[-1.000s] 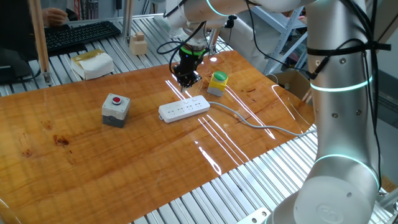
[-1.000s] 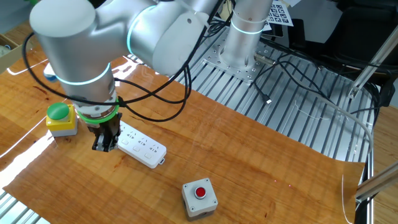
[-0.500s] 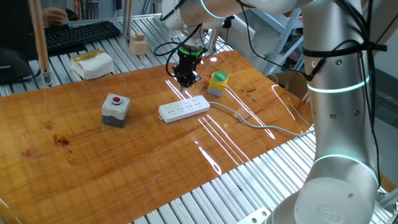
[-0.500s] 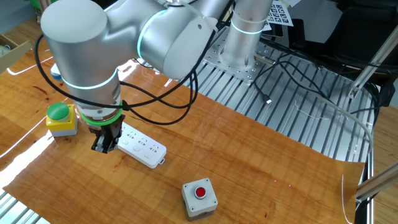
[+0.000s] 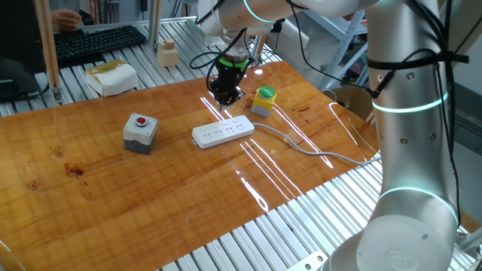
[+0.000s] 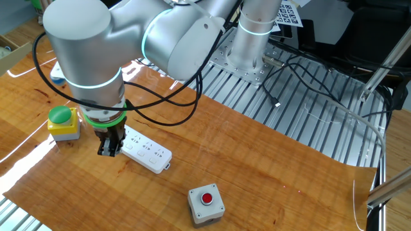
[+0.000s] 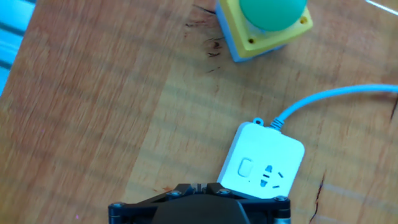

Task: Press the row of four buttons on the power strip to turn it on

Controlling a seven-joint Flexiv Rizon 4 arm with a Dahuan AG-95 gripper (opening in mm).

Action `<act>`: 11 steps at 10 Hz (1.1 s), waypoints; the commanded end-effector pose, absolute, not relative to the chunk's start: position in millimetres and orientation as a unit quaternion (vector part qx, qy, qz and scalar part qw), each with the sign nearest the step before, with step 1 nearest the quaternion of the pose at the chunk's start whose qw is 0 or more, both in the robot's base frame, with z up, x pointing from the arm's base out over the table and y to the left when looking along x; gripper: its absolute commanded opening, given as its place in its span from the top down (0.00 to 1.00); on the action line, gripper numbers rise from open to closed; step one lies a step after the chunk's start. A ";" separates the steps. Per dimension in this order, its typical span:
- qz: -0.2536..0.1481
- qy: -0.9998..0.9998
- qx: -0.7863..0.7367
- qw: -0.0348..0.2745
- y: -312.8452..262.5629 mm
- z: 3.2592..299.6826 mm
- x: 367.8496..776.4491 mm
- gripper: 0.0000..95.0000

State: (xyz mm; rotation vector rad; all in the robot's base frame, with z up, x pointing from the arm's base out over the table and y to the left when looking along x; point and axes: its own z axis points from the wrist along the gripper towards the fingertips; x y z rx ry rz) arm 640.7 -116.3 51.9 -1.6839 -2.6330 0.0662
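Your end effector (image 6: 108,151) is clenched on nothing, pointing down just above the cable end of the power strip (image 5: 222,132). In the hand view one switch (image 7: 245,168) shows just beyond it.

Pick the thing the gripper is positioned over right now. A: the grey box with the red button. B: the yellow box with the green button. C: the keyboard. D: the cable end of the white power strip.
D: the hand view looks down the gripper onto the power strip just where its cable enters, with the yellow box off to one side.

The arm (image 5: 410,113) is silver-grey with rounded joints, glowing cyan rings, a green wrist collar, black looping cables and a black gripper (image 6: 109,146).
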 end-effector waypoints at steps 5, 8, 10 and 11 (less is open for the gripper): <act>0.026 -0.874 -0.485 0.007 -116.0 51.2 641.9 1.00; 0.024 -0.879 -0.477 0.009 -116.0 51.2 641.9 1.00; 0.023 -0.877 -0.479 0.010 -116.0 51.2 641.9 1.00; 0.022 -0.879 -0.476 0.012 -116.0 51.2 641.9 1.00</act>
